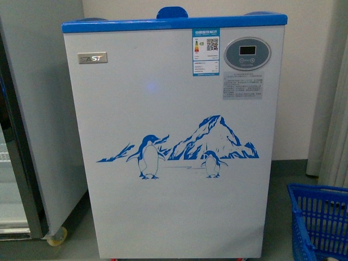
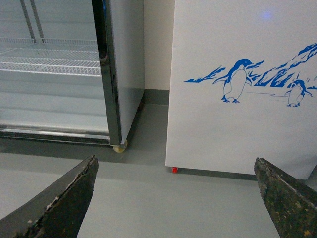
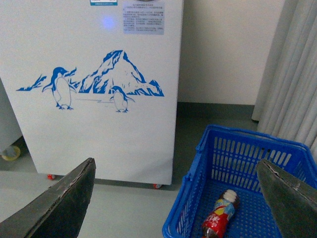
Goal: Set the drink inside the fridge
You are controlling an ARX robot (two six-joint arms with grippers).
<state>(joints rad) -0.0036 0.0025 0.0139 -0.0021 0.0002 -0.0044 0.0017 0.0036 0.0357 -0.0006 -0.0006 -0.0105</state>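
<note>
Inside blue basket (image 3: 233, 151), bright-labelled amber drink (image 3: 220, 217) lying flat, left hand (image 2: 174, 161) and right hand (image 3: 176, 163) wide

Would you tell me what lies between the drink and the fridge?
Right wrist view: only the blue basket's wall and bare grey floor separate drink and fridge.

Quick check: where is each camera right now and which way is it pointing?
Front: on the body, facing the fridge head-on, cabinet to its left, basket low right; no arm shows.
Left wrist: on the left arm, aimed low at cabinet base and fridge corner; open left hand shows.
Right wrist: on the right arm, aimed down at fridge and basket holding the drink; open right hand shows.
Shared: all three see the fridge's penguins.
</note>
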